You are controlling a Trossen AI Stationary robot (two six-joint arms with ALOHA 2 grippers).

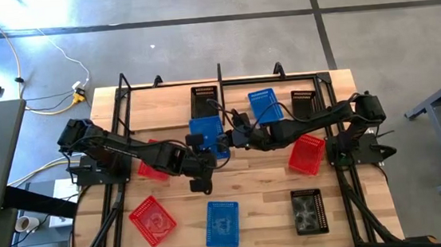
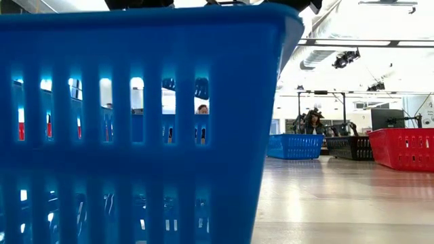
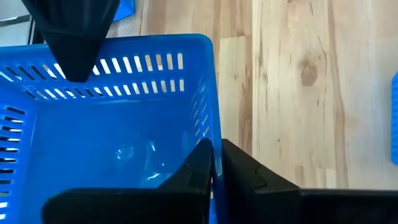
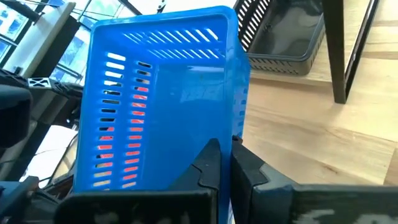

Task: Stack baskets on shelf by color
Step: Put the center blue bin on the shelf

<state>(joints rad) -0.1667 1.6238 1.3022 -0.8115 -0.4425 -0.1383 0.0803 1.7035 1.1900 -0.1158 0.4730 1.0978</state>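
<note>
Gripping adjoining walls of one blue basket (image 1: 206,133) near the table's middle, both grippers are closed on it: the left gripper (image 3: 216,163) pinches one wall, the right gripper (image 4: 225,160) another. For a clean handover, only one arm should keep its hold, probably the left. It should then carry the basket level toward the blue basket on the shelf (image 1: 264,104) and nest it squarely.
</note>
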